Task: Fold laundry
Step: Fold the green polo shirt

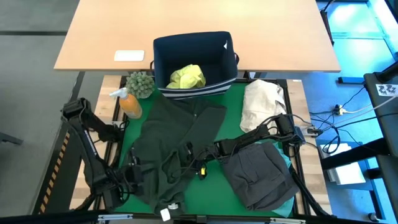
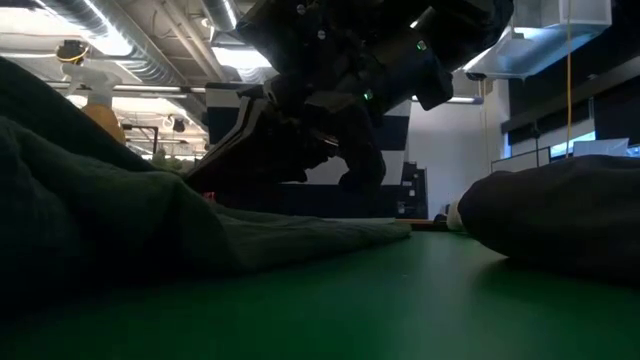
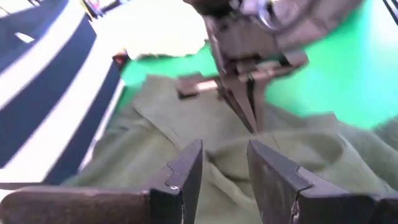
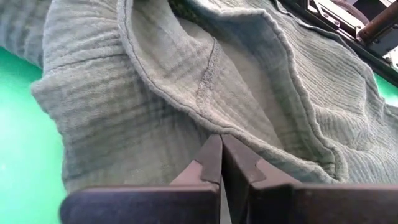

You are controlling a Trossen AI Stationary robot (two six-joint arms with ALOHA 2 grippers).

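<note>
On the green tabletop, a crumpled dark olive crinkle-weave garment is lying spread across the left-centre, with a charcoal grey folded garment resting to its right. The left hand is moving well above the olive cloth with its fingers apart, gripping nothing. The right hand is pressing its 2 fingers together against a raised fold. Only the high view is showing the bright yellow-green shirt sitting inside the navy fabric bin.
</note>
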